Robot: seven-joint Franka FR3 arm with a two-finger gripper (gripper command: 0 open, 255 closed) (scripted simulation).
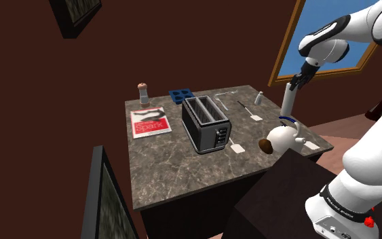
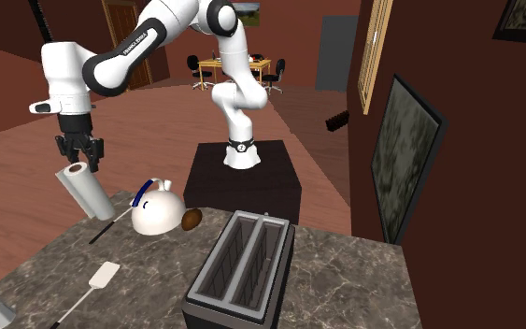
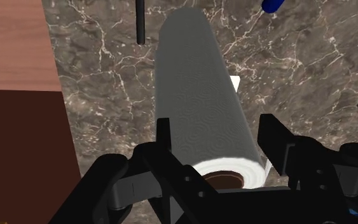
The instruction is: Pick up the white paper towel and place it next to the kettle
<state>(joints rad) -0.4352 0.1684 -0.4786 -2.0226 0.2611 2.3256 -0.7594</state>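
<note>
The black fingers (image 3: pixel 274 143) are open at the upper end of the white paper towel (image 2: pixel 85 193). The roll is beneath them at the edge of the bench (image 2: pixel 345 280), a grey-brown marbled slab. I cannot tell whether its lower end touches the slab. Just below and beside the fingers sits the white kettle (image 2: pixel 158 210) with a blue handle. Farther from them stands a dark toaster (image 1: pixel 206 125), and past it lies a red magazine (image 1: pixel 150 122). Dark brown walls, a wood-framed window (image 1: pixel 325 30) and a reddish floor (image 2: pixel 18 215) surround the bench.
</note>
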